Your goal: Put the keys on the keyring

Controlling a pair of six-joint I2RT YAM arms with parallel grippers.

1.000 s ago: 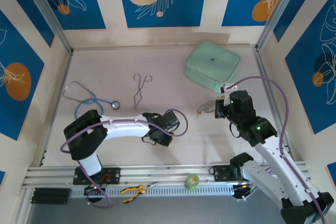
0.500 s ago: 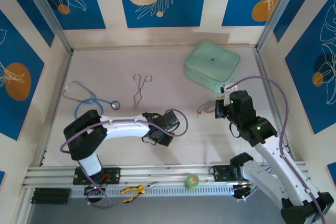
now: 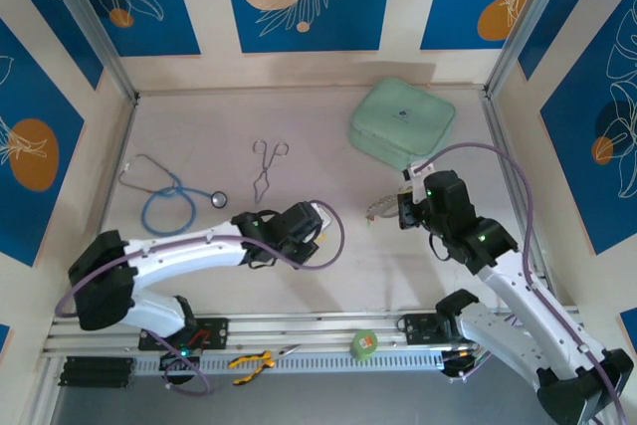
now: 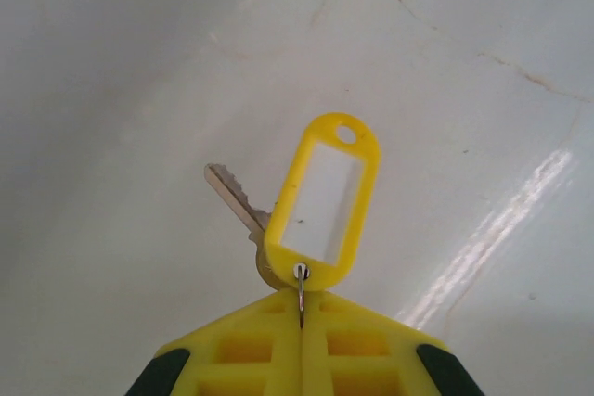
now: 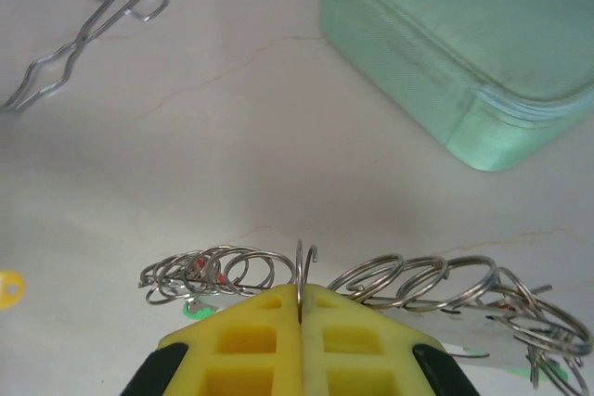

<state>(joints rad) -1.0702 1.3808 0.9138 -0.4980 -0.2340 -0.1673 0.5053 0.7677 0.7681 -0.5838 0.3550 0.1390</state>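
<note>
Yellow plastic catches the eye first: the left tool (image 4: 302, 311) is closed on the little split ring of a key (image 4: 238, 203) with a yellow tag (image 4: 323, 201), over the pale table (image 4: 111, 62). From its fingertips the tag points to about 12 o'clock and the silver blade to 10 o'clock. The right tool (image 5: 300, 296) is closed too, pinching the wire of the keyring (image 5: 300, 261), with many small rings (image 5: 408, 280) strung to both sides. Seen from above, the keyring lies at about 3 o'clock from the left tool, near but apart. I judge the left arm, being nearer the key, must bring its ring across to the wire's hooked end.
</note>
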